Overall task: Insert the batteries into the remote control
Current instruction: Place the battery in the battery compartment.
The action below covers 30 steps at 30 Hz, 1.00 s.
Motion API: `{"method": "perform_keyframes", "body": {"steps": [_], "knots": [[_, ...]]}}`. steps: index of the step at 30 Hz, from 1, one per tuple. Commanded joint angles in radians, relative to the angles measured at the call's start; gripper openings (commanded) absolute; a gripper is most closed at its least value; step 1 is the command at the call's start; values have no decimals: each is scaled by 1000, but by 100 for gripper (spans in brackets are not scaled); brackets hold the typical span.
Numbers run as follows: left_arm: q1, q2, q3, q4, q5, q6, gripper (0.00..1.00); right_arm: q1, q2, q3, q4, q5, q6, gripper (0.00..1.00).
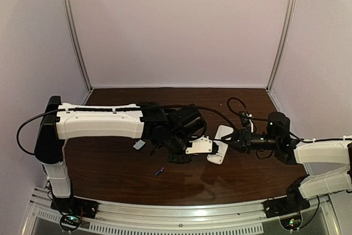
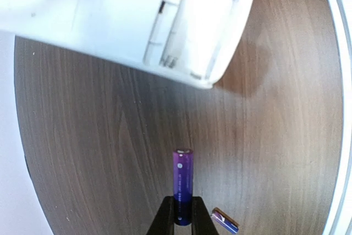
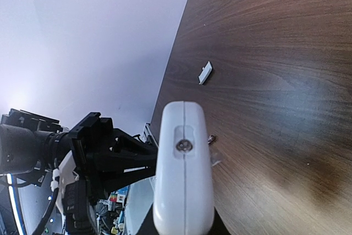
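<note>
From above, my right gripper [image 1: 231, 145] clamps the remote control [image 1: 222, 134] off the table [image 1: 110, 158], presenting it to my left gripper [image 1: 212, 148], one battery [image 1: 159, 171] lying spare; at my left wrist I pinch the other battery [image 2: 183, 177] end-first toward the open bay [image 2: 206, 23]; at my right wrist the remote sits steadied edge-on.

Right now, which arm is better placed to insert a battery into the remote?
Left. The left pincer grips a battery pointed toward the open compartment of the remote control. The right pincer is occupied holding the remote control.
</note>
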Motion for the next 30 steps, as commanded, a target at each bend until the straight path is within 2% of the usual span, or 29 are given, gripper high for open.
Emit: {"method": "perform_keyframes", "body": {"steps": [1, 13, 30], "knots": [[-23, -8, 61, -82, -55, -65, 0, 54, 53, -36, 185, 83, 66, 0], [-107, -6, 73, -126, -173, -54, 0, 143, 206, -8, 362, 163, 139, 0], [-144, 37, 76, -128, -205, -29, 1, 239, 302, 22, 497, 210, 197, 0]]}}
